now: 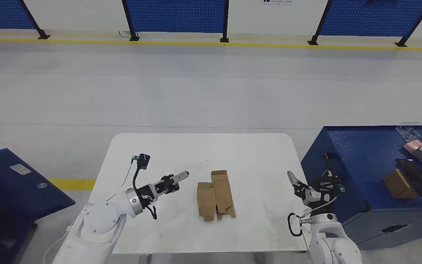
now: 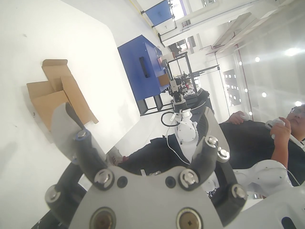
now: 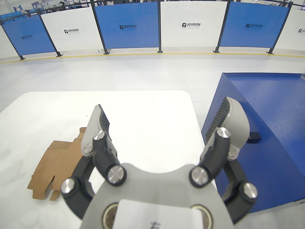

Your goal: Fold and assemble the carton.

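Note:
A flat brown cardboard carton (image 1: 215,195) lies unfolded on the white table (image 1: 165,152), a little right of centre and toward the near edge. My left gripper (image 1: 181,175) hovers just left of it, pointing at it, fingers open and holding nothing. In the left wrist view the carton (image 2: 59,94) lies beyond the open left gripper (image 2: 135,113). My right gripper (image 1: 295,181) is at the table's right edge, well apart from the carton. In the right wrist view the right gripper (image 3: 164,109) is open and empty, with the carton (image 3: 59,158) off to one side on the table.
A blue cabinet (image 1: 356,165) stands close against the table's right side, with small boxes on it. Another blue unit (image 1: 20,185) stands left of the table. Blue and white fence panels (image 3: 128,24) stand across the floor beyond.

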`<state>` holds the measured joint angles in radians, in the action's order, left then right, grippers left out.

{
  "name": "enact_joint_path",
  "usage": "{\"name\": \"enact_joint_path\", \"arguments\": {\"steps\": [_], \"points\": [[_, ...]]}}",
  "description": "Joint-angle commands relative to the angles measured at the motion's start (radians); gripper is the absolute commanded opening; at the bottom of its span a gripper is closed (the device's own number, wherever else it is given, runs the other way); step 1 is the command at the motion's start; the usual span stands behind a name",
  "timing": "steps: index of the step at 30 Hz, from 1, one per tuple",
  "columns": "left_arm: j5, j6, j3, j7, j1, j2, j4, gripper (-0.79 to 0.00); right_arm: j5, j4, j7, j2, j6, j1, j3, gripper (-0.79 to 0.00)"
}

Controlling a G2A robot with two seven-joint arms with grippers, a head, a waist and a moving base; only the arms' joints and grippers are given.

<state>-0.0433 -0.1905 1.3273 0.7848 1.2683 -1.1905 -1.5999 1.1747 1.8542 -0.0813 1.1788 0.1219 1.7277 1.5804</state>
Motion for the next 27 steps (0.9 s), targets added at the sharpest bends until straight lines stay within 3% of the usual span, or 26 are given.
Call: {"name": "enact_joint_path", "arguments": {"steps": [1, 4, 10, 15, 20, 27], "points": [[-0.051, 0.000, -0.010, -0.003, -0.001, -0.004, 0.016, 0.000, 0.000, 0.000, 0.000, 0.000, 0.000, 0.000, 0.000, 0.000], [-0.157, 0.021, -0.088, 0.055, -0.072, -0.020, 0.147, 0.000, 0.000, 0.000, 0.000, 0.000, 0.000, 0.000, 0.000, 0.000], [-0.178, -0.069, -0.280, 0.059, -0.260, -0.075, 0.486, 0.000, 0.000, 0.000, 0.000, 0.000, 0.000, 0.000, 0.000, 0.000], [-0.204, -0.137, -0.389, 0.098, -0.367, -0.122, 0.718, 0.000, 0.000, 0.000, 0.000, 0.000, 0.000, 0.000, 0.000, 0.000], [-0.185, -0.182, -0.447, 0.046, -0.431, -0.158, 0.887, 0.000, 0.000, 0.000, 0.000, 0.000, 0.000, 0.000, 0.000, 0.000], [-0.138, -0.207, -0.518, 0.014, -0.489, -0.206, 1.038, 0.000, 0.000, 0.000, 0.000, 0.000, 0.000, 0.000, 0.000, 0.000]]}}
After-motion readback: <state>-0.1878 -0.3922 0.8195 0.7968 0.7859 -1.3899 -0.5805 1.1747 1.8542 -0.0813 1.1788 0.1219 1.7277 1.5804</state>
